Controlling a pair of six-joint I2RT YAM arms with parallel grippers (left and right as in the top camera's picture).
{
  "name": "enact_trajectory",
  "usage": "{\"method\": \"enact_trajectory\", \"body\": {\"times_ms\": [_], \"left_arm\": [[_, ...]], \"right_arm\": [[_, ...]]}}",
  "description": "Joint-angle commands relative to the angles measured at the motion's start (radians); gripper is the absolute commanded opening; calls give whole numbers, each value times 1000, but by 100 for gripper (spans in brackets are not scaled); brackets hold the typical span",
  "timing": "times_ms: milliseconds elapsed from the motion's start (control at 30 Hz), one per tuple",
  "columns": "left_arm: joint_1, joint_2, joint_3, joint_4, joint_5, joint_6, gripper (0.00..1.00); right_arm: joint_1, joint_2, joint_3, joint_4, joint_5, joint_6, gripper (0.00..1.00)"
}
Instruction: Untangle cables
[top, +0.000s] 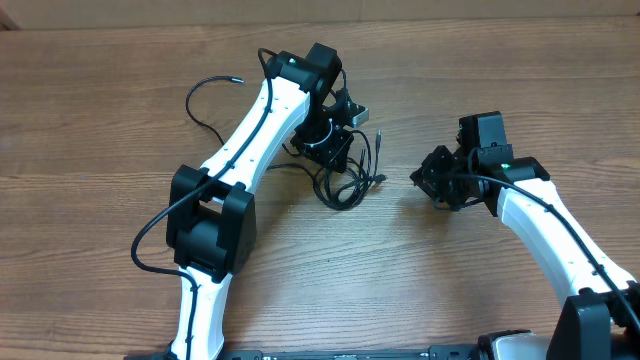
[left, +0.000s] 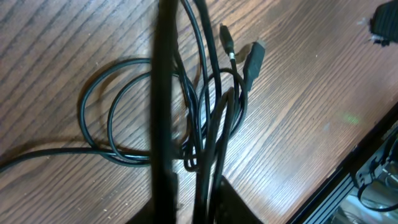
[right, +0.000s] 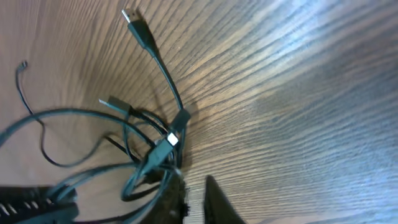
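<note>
The cables are a knot of thin black cords on the wooden table, just under my left wrist. One loose strand loops away to the upper left. My left gripper is right above the knot. In the left wrist view its fingers are shut on a couple of strands that run up from the knot, with plug ends beyond. My right gripper is above the table to the right of the knot, apart from it. In its own view the fingers are shut and empty beside the cables.
The bare wooden table extends all around. The table's front edge and dark frame show in the left wrist view. The left arm's thick black wire loops out beside its elbow.
</note>
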Motion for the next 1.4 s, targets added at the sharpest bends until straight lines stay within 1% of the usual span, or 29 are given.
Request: {"method": "enact_trajectory", "body": {"times_ms": [0,367,433,533,700,800,867,933,1100,1167,1267,1367], "left_arm": [[-16,-7,0,7,10,-6,24],[-44,-6,-116,93,14,-7,31],[-58,-6,-153,115,23,-7,30],[-71,-6,-169,127,40,-7,20],[-80,-6,-170,147,97,-6,13],[-79,-7,-170,147,113,-6,5],[-76,-7,-167,146,135,-6,4],[-69,-8,-143,138,200,-6,4],[-45,-8,-64,126,314,5,4],[-35,-8,-30,119,334,5,4],[-22,-8,16,92,372,36,4],[-12,-8,42,71,452,77,4]], "right_arm": [[6,5,15,2,-5,-110,17],[6,5,15,2,0,-116,19],[6,5,15,2,0,-115,19],[6,5,15,3,-1,-115,19],[6,5,15,2,-1,-115,20],[6,5,15,2,-2,-115,20],[6,5,15,3,-11,-116,23],[6,5,15,9,-47,-116,25],[6,5,15,16,-90,-140,35],[6,5,15,17,-129,-196,43],[6,5,15,17,-151,-224,45],[6,5,15,24,-171,-219,46]]}}
